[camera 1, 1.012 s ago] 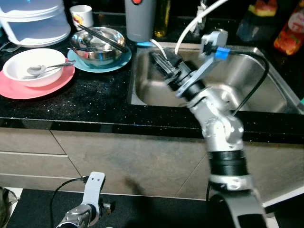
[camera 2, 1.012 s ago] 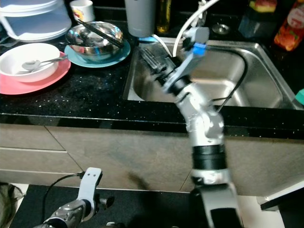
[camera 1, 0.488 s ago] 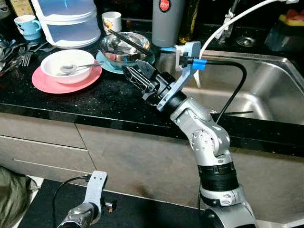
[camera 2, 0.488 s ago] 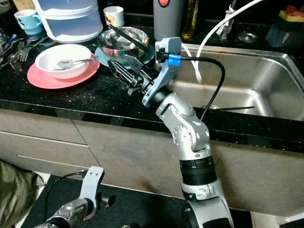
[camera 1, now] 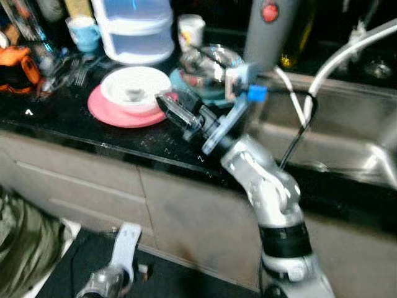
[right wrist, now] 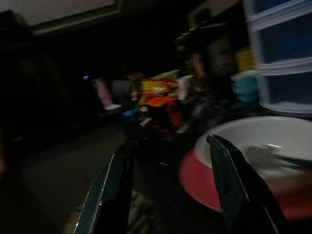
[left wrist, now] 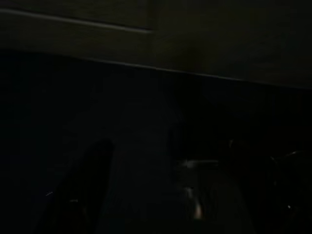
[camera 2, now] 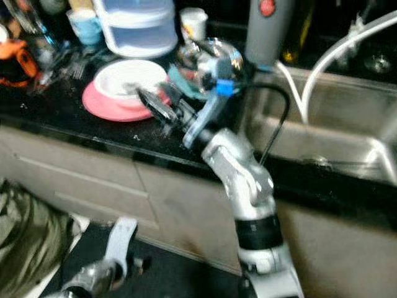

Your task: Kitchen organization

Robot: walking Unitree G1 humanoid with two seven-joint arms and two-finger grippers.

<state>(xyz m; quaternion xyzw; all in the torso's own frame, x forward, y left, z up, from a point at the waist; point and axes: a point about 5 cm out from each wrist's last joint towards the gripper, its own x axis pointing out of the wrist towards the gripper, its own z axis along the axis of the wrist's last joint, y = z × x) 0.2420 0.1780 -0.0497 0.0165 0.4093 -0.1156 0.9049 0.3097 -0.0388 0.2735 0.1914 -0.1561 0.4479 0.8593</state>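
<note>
We see a dark worktop [camera 1: 74, 118] with lots of dishes on it, and the picture is a bit blurry. Our right pincer [camera 1: 170, 107] reaches out over the front of the worktop, just beside the pink plate [camera 1: 115, 113]. Its two black fingers [right wrist: 114, 195] are spread apart, with nothing between them. A white bowl [camera 1: 135, 85] sits on the pink plate, and there is something small inside it that we cannot make out. Behind them stands a shiny metal bowl [camera 1: 214, 62] on a blue-green plate [camera 1: 186, 87]. At the back we see a stack of clear tubs [camera 1: 138, 28], a blue cup [camera 1: 82, 34] and a white cup [camera 1: 190, 30]. A tall grey bottle [camera 1: 268, 31] stands near the sink [camera 1: 347, 133]. Some forks [camera 1: 71, 65] lie near the blue cup. Our left pincer [camera 1: 118, 273] hangs low by the cupboard doors [camera 1: 93, 186]. Its own view is too dark, so we cannot tell if it is wide or narrow.
</note>
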